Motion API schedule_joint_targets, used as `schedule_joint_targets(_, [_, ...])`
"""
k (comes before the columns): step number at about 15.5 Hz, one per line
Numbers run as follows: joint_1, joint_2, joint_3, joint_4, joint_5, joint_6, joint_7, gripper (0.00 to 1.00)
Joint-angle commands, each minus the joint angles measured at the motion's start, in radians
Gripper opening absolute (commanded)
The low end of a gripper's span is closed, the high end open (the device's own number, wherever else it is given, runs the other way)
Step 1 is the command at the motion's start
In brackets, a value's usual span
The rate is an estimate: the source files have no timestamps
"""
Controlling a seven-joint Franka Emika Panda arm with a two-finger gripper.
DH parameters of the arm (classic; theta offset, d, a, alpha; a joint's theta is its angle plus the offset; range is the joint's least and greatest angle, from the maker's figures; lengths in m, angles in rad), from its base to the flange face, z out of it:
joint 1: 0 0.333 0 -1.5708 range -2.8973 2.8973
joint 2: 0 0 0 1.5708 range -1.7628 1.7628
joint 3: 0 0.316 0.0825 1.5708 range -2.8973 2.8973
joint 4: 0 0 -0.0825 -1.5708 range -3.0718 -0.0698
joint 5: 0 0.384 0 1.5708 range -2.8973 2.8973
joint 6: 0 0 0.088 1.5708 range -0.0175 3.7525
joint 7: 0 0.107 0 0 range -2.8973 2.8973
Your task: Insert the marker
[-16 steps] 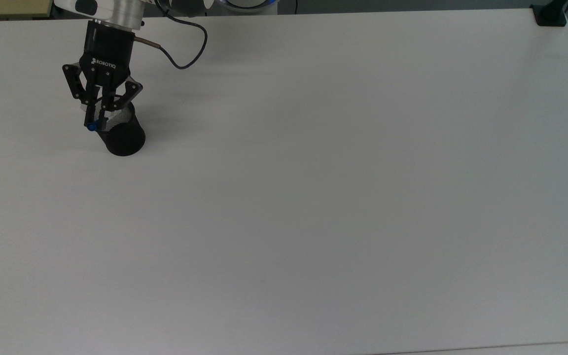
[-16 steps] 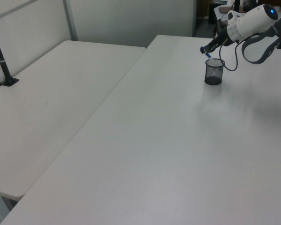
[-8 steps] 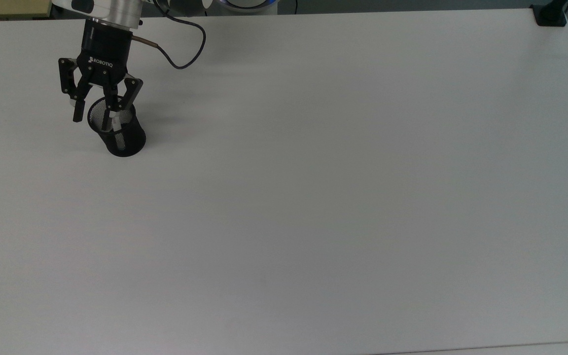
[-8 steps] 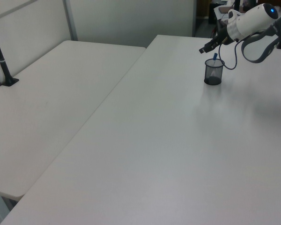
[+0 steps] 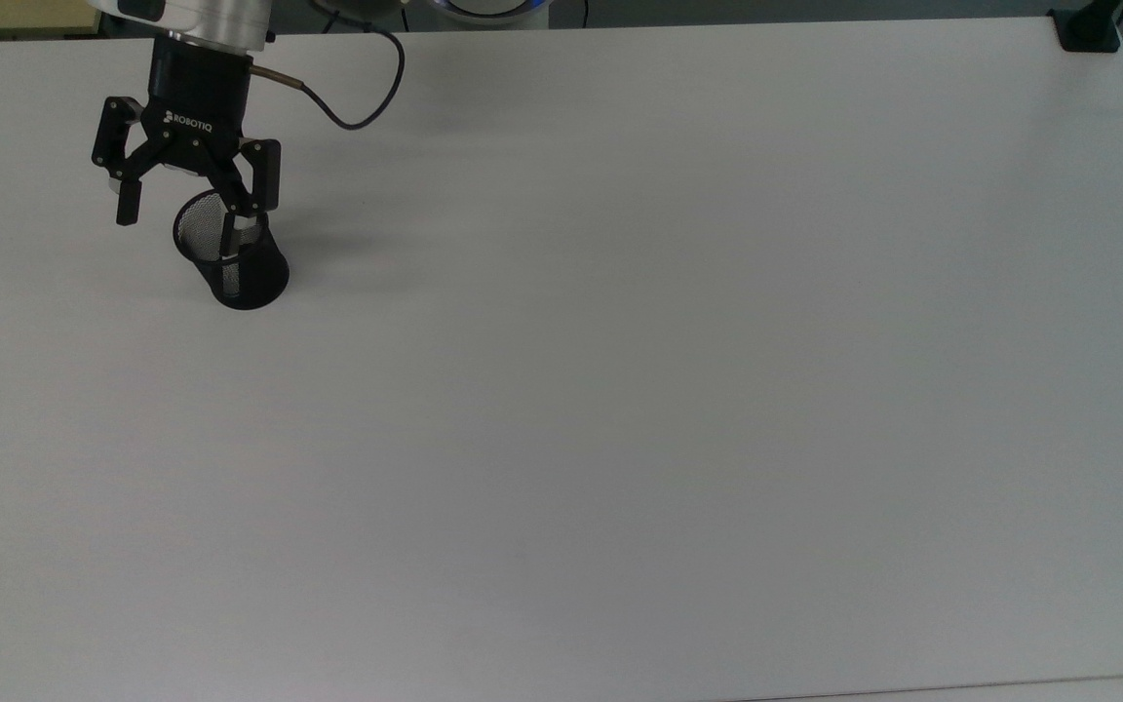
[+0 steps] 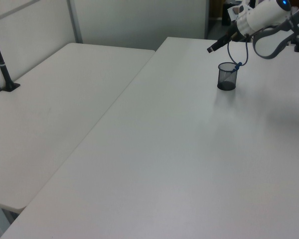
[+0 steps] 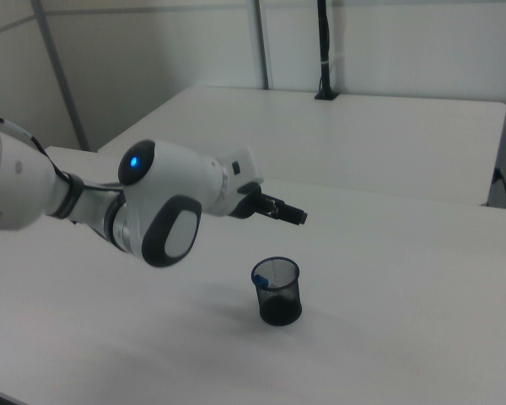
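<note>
- The black two-finger gripper [image 5: 194, 208] on the white robot arm [image 7: 164, 205] is seen spread wide, with a broad gap between its two fingers; nothing is held between them.
- In the top view, one finger [image 5: 127, 204] is seen over bare table at the top view's left of the cup, clear of it. The other finger [image 5: 267, 178] lies over the cup's rim at the top view's right; whether it touches the rim cannot be told from this view.
- In the left view the gripper [image 6: 213, 47] is seen above the cup and toward the left view's left, apart from it. In the right view the gripper [image 7: 288, 213] is likewise seen above the cup with a clear gap beneath it.
- The slim white-barrelled marker with a blue cap [image 5: 233, 245] is found inside the black wire-mesh cylindrical cup [image 5: 246, 277], its pale barrel visible through the open mouth and the mesh.
- In the left view the marker's blue end [image 6: 236, 67] is seen leaning at the rim on the left view's right side of the cup [image 6: 227, 79].
- In the right view a blue end [image 7: 259, 278] is noted just inside the rim of the cup [image 7: 279, 301].
- The cup is seen standing on the white table [image 5: 620, 390], near the top view's upper left corner.
- A dark cable [image 5: 359, 93] is seen looping from the gripper's wrist.
</note>
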Motion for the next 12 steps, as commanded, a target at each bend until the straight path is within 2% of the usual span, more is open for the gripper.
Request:
schedule_joint_targets(1, [0.008,-0.075,0.028,0.163,0.012,-0.431,0.017,1.0])
schedule_joint_targets(4, [0.009,-0.07,0.048,0.385,0.017,-0.878,0.023,1.0])
schedule_joint_targets(6, [0.017,-0.078,0.074,0.461,0.032,-1.059,0.025,1.0])
schedule_joint_targets(12, [0.028,-0.104,0.162,0.562,0.057,-1.325,0.092,1.0])
